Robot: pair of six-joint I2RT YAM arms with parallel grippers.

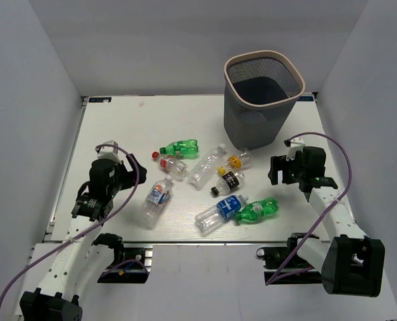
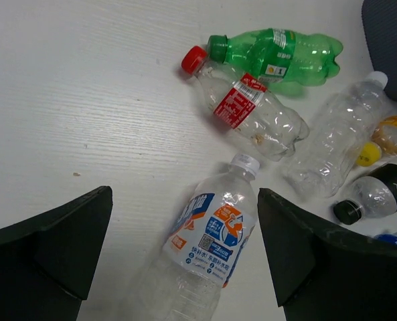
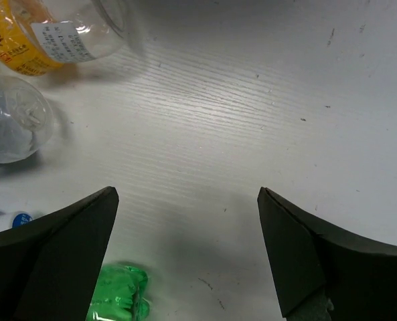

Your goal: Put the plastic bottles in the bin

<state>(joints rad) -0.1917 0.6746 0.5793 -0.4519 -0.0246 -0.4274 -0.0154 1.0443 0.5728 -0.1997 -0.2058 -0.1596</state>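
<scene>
The grey mesh bin (image 1: 262,100) with a beige rim stands at the back right. Several bottles lie on the white table in front of it. My left gripper (image 1: 130,168) is open above a clear bottle with a blue and orange label (image 1: 158,198). In the left wrist view that bottle (image 2: 215,234) lies between the spread fingers of the gripper (image 2: 185,200), untouched. My right gripper (image 1: 276,170) is open and empty, right of a green bottle (image 1: 257,210). In the right wrist view the gripper (image 3: 187,194) is over bare table, with the green bottle's end (image 3: 118,297) by its left finger.
Others lie mid-table: a green bottle (image 1: 180,148), a red-capped one (image 1: 170,164), a plain clear one (image 1: 207,166), a yellow-labelled one (image 1: 239,160), a black-labelled one (image 1: 229,181) and a blue-labelled one (image 1: 220,212). White walls enclose the table on three sides.
</scene>
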